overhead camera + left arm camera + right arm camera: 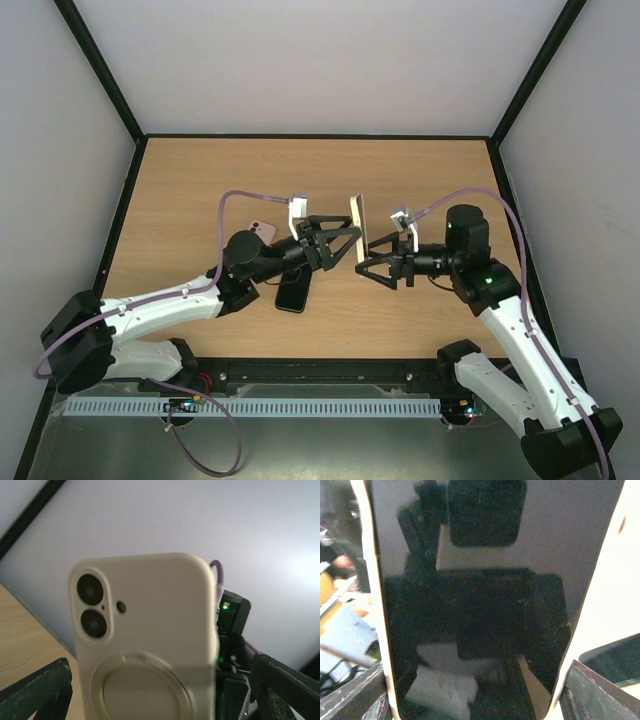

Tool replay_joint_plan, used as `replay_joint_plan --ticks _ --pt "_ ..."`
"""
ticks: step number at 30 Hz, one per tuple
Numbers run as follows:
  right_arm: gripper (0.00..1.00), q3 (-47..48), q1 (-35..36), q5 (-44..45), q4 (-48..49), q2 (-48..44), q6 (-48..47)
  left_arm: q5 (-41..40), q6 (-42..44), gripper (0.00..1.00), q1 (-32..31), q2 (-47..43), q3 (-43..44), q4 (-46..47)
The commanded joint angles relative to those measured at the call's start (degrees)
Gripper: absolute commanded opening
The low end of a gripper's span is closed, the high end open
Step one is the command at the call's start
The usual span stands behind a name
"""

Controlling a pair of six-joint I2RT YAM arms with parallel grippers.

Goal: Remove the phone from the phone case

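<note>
A cream phone case [358, 222] with the phone in it stands upright in the air between my two grippers. The left wrist view faces its back [150, 630], with two camera holes and a round ring. In the right wrist view the phone's black screen [470, 605] fills the frame inside the cream rim. My right gripper [372, 258] [477, 680] has a finger against each long edge of the case. My left gripper [340, 245] [159, 680] is open around the case, with a gap showing at its right finger [285, 685].
A black phone [293, 292] lies flat on the wooden table [200, 200] under my left arm. A pink item [262, 230] lies just behind that arm. Black-framed walls bound the table on three sides.
</note>
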Motion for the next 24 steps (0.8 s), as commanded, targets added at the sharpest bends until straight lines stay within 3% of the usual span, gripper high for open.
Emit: replay_joint_plan --ticks 1,6,9,14,20,24 --pt "0.62 7.1 -0.16 18.14 -10.51 -0.1 -11.98 -7.3 2.46 0.96 -0.57 -4.64 -1.64 -1.6" --pt "0.57 11.97 -0.16 28.25 -18.23 1.18 -19.18 -24.45 5.57 0.96 -4.66 -9.07 -0.59 -13.67" --pt "0.56 14.06 -0.14 33.75 -21.71 1.69 -21.8 -29.59 5.32 0.94 -5.42 -7.69 3.82 -23.24" --pt "0.54 17.36 -0.15 41.45 -27.23 2.95 -26.62 -29.43 5.53 0.75 -5.93 -3.11 10.7 -29.92" --pt "0.54 19.78 -0.14 47.38 -30.89 2.55 -31.78 -26.47 5.47 0.69 -5.96 4.53 19.33 -35.31" --pt "0.55 19.36 -0.14 48.97 -31.12 1.95 -32.42 -25.92 1.52 0.69 -5.97 7.98 20.31 -32.78"
